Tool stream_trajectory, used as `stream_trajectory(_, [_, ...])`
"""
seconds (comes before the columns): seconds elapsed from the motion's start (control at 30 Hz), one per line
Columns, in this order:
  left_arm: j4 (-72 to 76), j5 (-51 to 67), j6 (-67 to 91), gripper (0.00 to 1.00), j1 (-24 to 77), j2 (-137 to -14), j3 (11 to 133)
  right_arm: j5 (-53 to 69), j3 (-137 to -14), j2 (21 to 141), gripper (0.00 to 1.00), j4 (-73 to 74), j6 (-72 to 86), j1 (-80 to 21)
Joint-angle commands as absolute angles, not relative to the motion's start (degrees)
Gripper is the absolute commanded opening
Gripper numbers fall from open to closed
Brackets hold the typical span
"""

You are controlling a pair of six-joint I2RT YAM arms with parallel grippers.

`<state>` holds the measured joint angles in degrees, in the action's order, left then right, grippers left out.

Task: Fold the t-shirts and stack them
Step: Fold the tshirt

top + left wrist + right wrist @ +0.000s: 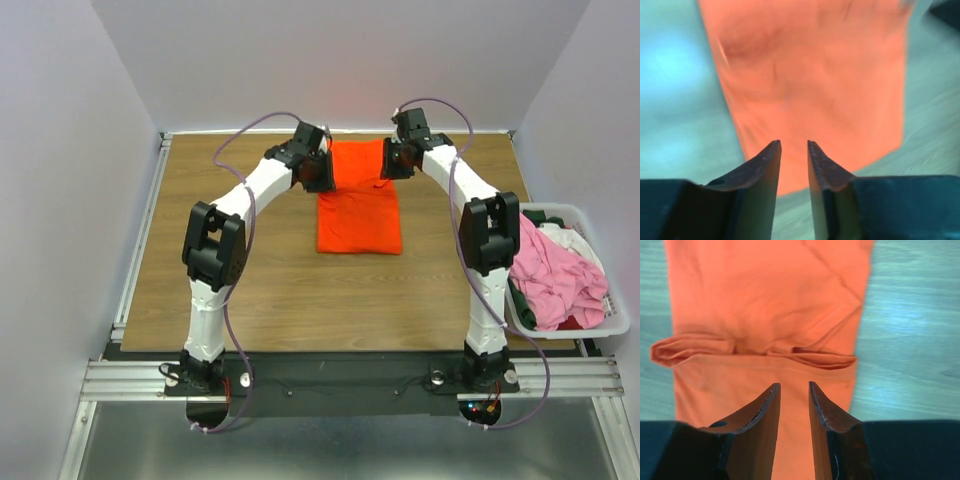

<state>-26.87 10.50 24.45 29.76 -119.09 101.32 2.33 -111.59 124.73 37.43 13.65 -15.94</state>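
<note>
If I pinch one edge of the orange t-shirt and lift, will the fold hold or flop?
Likely floppy: the orange t-shirt shows soft wrinkles and a loose rolled fold, so a lifted edge should drape. It lies thin and flat, probably light. Pushing would probably bunch it.

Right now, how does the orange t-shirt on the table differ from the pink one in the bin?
The orange t-shirt lies flat on the table, folded into a neat rectangle; the pink t-shirt is crumpled in a heap. The orange one lies alone on the wood; the pink one sits in the white bin at the right, among other clothes. Both are soft cloth.
</note>
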Motion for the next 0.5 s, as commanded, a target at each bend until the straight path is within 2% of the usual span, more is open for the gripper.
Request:
stream_trajectory(0.0, [-28.38,11.34,22.06,0.34,28.3,-123.65,111.86,3.16,-112.06,124.27,0.34,36.3,13.27,-14.5])
stream_trajectory(0.13, [-30.15,12.12,21.8,0.26,27.6,-130.5,119.78,4.04,-113.02,126.12,0.29,36.3,13.53,-14.06])
stream_trajectory(0.2, [-29.45,12.74,21.97,0.18,27.25,-131.74,120.06,4.48,-113.38,127.35,0.28,36.3,13.62,-13.98])
stream_trajectory(0.3, [-28.48,14.15,22.15,0.14,26.9,-133.5,119.27,5.18,-113.99,129.19,0.27,36.39,13.8,-13.8])
stream_trajectory(0.47, [-24.88,13.54,22.67,0.14,26.63,-133.86,116.11,5.54,-115.05,131.57,0.25,36.3,13.62,-13.36])
